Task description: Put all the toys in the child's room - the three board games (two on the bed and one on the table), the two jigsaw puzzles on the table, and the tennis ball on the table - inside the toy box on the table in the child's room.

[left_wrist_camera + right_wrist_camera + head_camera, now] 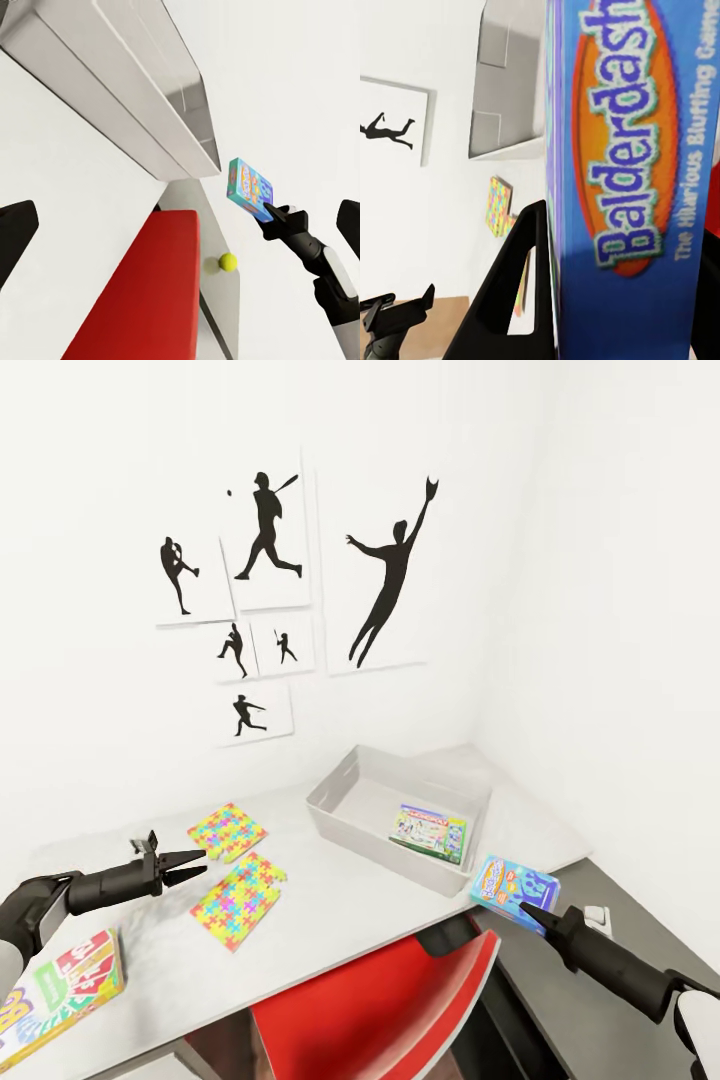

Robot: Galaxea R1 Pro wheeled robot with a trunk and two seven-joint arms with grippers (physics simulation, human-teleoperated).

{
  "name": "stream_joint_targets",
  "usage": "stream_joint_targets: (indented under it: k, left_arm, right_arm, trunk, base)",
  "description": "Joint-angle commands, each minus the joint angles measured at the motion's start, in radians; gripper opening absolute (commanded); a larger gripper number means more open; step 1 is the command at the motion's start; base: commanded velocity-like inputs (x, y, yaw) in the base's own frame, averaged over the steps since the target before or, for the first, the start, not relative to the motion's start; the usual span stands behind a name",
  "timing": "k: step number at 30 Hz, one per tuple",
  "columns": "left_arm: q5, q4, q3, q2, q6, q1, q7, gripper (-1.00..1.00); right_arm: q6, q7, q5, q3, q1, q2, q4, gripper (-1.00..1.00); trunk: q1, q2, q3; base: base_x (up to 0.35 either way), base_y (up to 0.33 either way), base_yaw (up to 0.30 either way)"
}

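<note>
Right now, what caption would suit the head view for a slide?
Right claw carries a blue game box toward the grey tub, where a green game lies.

you are looking at a child's room in a home, rendered in simulation. black sports-silhouette prints (270, 600) of ball players hang on the white wall at 12 o'clock. a pale grey table (330, 920) fills the corner, carrying two multicoloured jigsaw puzzles (240, 900), printed board games (60, 985) at 8 o'clock, and a grey toy box (345, 800) at 5 o'clock. a red chair (390, 1000) sits at 6 o'clock.
</note>
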Motion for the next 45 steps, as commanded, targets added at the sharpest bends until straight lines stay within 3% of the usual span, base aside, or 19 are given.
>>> stream_joint_targets:
  k: [1,29,45]
  left_arm:
    - [-0.001,0.0,0.001,0.0,0.011,-0.001,-0.004,1.0]
    - [-0.001,0.0,0.001,0.0,0.011,-0.001,-0.004,1.0]
    - [-0.001,0.0,0.001,0.0,0.011,-0.001,-0.004,1.0]
  right_arm:
    - [0.004,0.01,0.009,-0.002,-0.001,0.0,0.0,-1.0]
    - [0.004,0.01,0.009,-0.001,-0.001,0.0,0.009,-1.0]
    - [0.004,0.01,0.01,-0.001,-0.001,0.0,0.012,-1.0]
  trunk:
    - [0.001,-0.002,-0.002]
    - [0.001,-0.002,-0.002]
    - [0.001,-0.002,-0.002]
  base:
    - [0.026,0.001,0.0]
    - [0.13,0.055,0.0]
    - [0.013,0.01,0.0]
